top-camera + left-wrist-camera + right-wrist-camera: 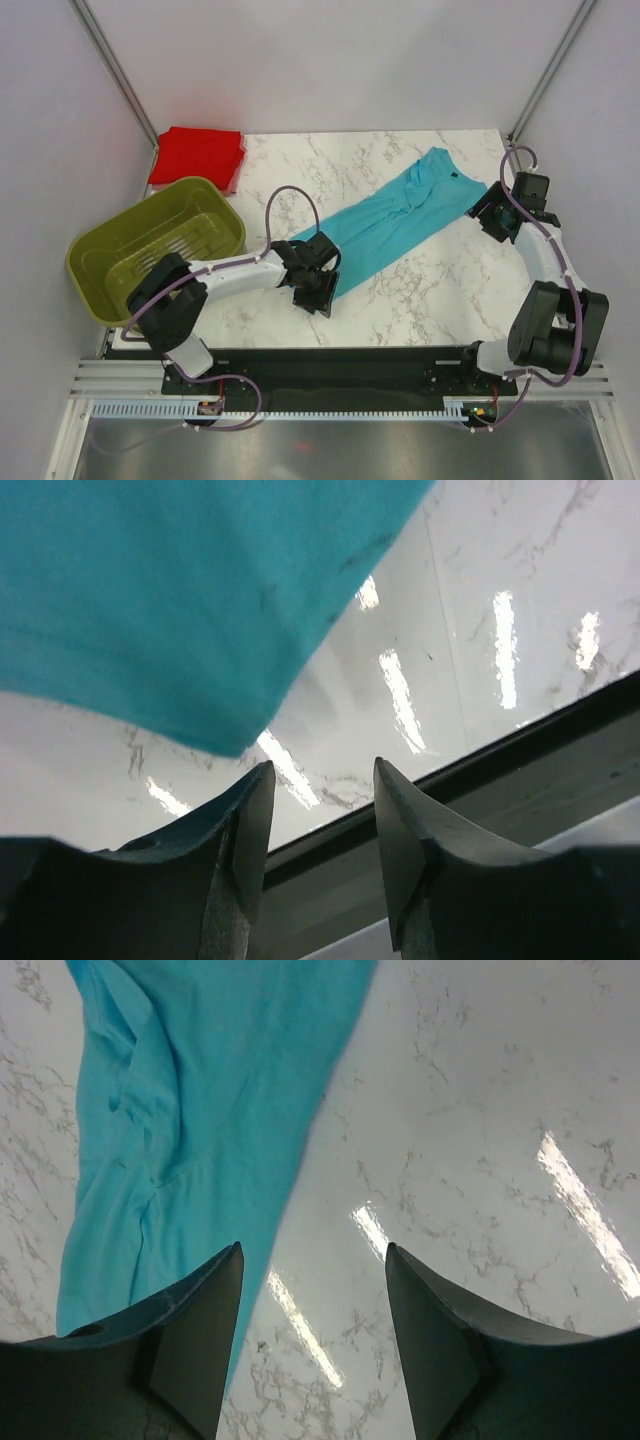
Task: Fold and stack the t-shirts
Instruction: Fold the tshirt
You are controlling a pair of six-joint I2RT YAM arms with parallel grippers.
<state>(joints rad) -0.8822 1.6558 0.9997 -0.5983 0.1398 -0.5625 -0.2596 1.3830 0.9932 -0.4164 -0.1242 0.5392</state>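
"Top external, entry one?"
"One turquoise shirt [400, 225], flat on counter [420, 290]; long axis diagonal, collar far-right, hem near-left."
"Tools?"
"Both released: left tool [320, 775] at hem, right tool [312, 1255] beside collar end. One red shirt [198, 155], folded, far-left corner."

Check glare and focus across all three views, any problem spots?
Top external: even light, sharp, turquoise t-shirt and red t-shirt both clear. Left wrist: bright glare streaks on the marble table, shirt edge casts a soft shadow. Right wrist: similar streaks, shirt folds in focus.
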